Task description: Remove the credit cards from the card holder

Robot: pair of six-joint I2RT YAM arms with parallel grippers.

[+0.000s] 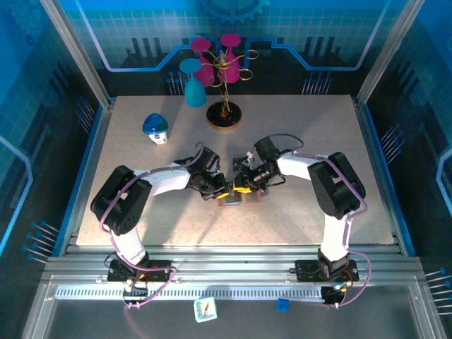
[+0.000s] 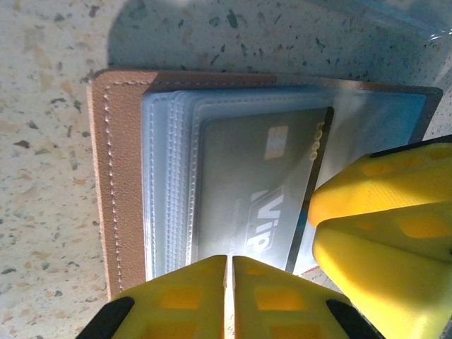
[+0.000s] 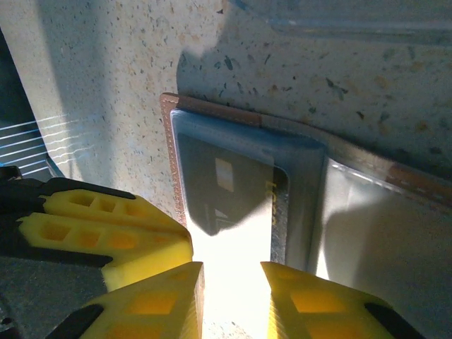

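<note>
The card holder (image 2: pixel 123 176) lies open on the speckled table, with a salmon-brown rim and grey-blue clear pocket panels. A dark grey credit card (image 2: pixel 254 176) with pale "Vip" lettering sits in the top pocket, its right edge poking out. My left gripper (image 2: pixel 228 282) is slightly open, its tips on the pocket's near edge; whether it pinches anything thin I cannot tell. My right gripper (image 3: pixel 232 296) stands open over the same card (image 3: pixel 226 183), glare between its fingers. In the top view both grippers (image 1: pixel 224 189) (image 1: pixel 244 185) meet over the holder (image 1: pixel 248 200).
A clear plastic box (image 3: pixel 339 18) lies just beyond the holder. At the back stand a cup tree (image 1: pixel 224 113) with pink and teal cups, and a blue-and-white domed object (image 1: pixel 155 128). Metal rails edge the table.
</note>
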